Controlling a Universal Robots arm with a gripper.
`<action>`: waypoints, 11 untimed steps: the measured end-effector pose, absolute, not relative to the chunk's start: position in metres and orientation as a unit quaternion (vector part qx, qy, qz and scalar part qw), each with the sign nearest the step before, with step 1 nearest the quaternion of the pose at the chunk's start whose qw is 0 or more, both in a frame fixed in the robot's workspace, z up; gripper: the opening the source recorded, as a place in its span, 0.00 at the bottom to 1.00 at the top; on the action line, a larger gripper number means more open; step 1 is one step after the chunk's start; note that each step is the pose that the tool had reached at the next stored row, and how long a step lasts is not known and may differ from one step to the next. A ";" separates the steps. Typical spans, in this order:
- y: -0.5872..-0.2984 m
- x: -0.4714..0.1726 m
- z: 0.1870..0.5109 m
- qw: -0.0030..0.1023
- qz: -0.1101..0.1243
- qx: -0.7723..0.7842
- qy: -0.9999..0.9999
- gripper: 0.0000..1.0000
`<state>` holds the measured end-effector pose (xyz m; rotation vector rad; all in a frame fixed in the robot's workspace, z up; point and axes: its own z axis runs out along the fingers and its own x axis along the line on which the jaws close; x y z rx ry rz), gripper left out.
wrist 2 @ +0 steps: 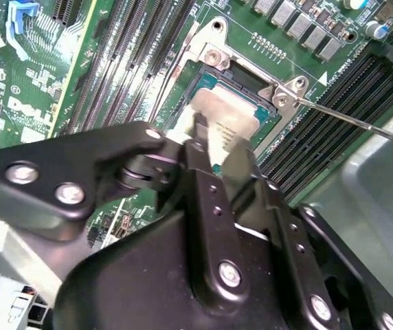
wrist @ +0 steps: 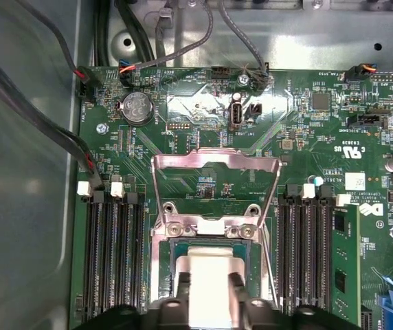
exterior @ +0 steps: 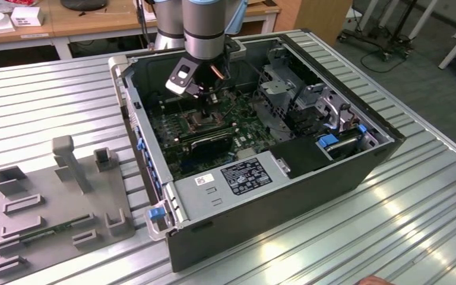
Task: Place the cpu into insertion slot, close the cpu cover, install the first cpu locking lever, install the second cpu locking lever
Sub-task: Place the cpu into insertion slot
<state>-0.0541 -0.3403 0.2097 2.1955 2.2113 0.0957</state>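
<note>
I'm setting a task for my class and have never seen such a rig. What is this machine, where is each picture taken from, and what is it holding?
It is a robot arm reaching into an open computer case that lies on a ribbed metal table. The exterior view comes from a camera off the arm; the two wrist views come from cameras riding on the arm, looking at the green motherboard. A grey tray of holders lies at the exterior view's left. In both wrist views the gripper has its two black fingers closing on the cpu, a small silvery square, at the insertion slot. The cpu cover, a thin metal frame, stands flipped open.
</note>
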 end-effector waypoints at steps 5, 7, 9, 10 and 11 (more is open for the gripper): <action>-0.340 -0.054 0.210 0.012 0.031 0.704 0.709 0.12; -0.340 -0.054 0.210 0.012 0.031 0.704 0.709 0.11; -0.340 -0.054 0.210 0.012 0.031 0.704 0.709 0.11; -0.340 -0.054 0.211 0.012 0.031 0.704 0.709 0.11; -0.340 -0.054 0.211 0.012 0.031 0.704 0.709 0.11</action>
